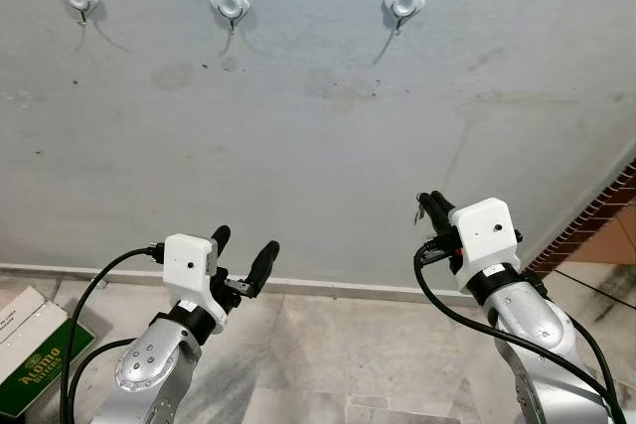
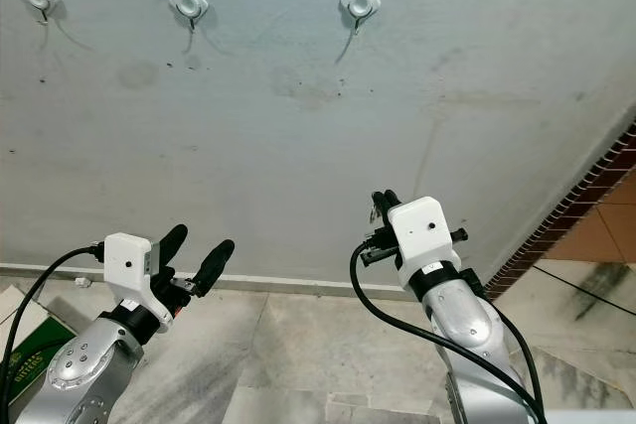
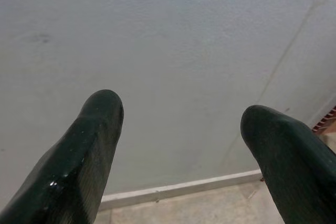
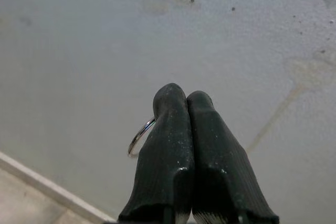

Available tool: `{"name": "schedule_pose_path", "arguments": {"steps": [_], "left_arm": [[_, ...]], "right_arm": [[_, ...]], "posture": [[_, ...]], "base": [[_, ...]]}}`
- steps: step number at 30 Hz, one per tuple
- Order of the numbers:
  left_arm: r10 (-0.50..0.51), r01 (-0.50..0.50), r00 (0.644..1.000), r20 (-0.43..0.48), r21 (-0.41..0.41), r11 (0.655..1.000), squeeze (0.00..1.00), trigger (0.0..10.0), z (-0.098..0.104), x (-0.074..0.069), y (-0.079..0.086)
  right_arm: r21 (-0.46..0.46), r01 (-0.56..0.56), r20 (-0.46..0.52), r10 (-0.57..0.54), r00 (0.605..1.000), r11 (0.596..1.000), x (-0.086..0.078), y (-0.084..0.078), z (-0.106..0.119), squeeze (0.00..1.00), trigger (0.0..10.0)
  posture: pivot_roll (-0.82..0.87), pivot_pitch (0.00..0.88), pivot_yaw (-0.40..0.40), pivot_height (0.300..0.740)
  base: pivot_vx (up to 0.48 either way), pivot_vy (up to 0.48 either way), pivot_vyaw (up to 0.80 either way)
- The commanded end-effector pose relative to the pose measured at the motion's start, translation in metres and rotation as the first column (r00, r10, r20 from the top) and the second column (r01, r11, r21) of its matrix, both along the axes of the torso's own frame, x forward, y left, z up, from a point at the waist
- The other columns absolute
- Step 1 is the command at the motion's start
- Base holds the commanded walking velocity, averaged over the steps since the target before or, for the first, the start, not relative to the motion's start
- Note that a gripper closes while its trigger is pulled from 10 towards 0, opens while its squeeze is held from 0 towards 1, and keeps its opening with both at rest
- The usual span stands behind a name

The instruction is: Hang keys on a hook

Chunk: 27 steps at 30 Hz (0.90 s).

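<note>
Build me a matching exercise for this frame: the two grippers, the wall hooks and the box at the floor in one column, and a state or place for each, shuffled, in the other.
Column one:
1. left gripper
2. right gripper
3. three hooks, e.g. the rightmost
4. green box

Column two:
A. in a row high on the wall, nothing hanging from them
B. fingers pressed together on a key ring
C. on the floor at the robot's left
D. fingers spread apart, holding nothing

Pairs: 1-D, 2-B, 3-A, 4-C

Three hooks point(image 1: 231, 0) in a row high on the wall point(image 1: 318, 126)
</note>
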<state>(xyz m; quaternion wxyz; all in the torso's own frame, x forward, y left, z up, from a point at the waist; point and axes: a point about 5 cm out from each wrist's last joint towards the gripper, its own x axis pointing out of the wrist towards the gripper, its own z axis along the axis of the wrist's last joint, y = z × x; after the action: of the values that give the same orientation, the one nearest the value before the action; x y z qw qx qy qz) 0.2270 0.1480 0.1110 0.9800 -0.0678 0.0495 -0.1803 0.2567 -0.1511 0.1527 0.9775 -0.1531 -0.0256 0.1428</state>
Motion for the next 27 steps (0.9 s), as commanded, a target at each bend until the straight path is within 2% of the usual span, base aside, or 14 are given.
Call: {"name": "schedule_pose_path", "arguments": {"steps": [1,27], "left_arm": [[-0.007,0.007,1.000,-0.008,-0.001,1.000,0.00,10.0,-0.0003,-0.0002,-0.0015],[-0.007,0.007,1.000,-0.014,0.013,1.000,0.00,10.0,-0.0042,-0.0027,-0.0038]], "right_arm": [[-0.005,0.005,-0.003,-0.005,1.000,1.000,-0.0016,-0.0016,-0.0010,0.00,10.0],[0.002,-0.023,-0.007,0.023,1.000,1.000,-0.0005,0.0058,-0.0028,0.00,10.0]], "posture": [[-0.05,0.096,0.020,0.740],[-0.04,0.085,0.024,0.740]], "base": [[0.262,0.000,0.00],[0.242,0.000,0.00]]}}
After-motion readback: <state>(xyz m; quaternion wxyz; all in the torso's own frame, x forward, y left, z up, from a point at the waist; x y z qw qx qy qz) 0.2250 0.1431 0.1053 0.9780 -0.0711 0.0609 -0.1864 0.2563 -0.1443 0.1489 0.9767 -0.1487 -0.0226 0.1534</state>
